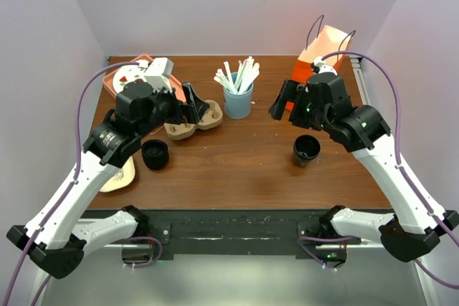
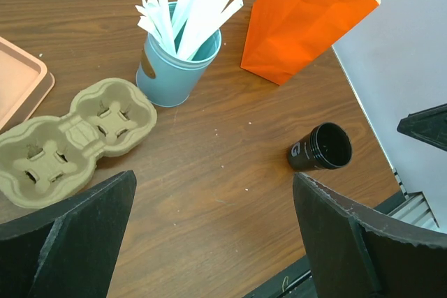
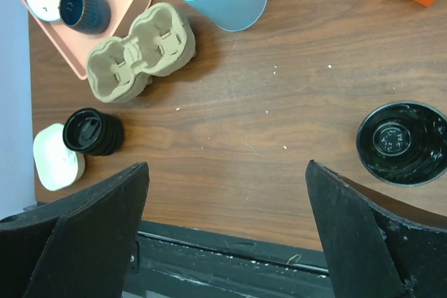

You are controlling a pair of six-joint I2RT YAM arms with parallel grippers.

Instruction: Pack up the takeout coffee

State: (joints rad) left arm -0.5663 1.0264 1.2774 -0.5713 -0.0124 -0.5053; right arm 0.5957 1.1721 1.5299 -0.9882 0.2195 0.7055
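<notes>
Left claw (image 1: 193, 105) and right claw (image 1: 287, 102) are both wide open, nothing gripped. On the worktop (image 1: 237, 166): cardboard cup carrier (image 1: 195, 124) left, orange paper bag (image 1: 323, 51) far right, stack of black cup (image 1: 155, 154) lids near left, lidless black cup (image 1: 306, 150) right.

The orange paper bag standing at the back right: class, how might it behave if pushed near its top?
The orange paper bag stands tall and upright, so it would probably tip. Its thin paper walls would likely buckle rather than resist. Being paper, probably light.

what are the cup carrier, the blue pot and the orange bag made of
The carrier looks like moulded paper pulp: matte, rough, tan. The pot is probably painted metal: smooth, with a slight sheen. The bag looks like paper: matte, with crisp folds.
</notes>
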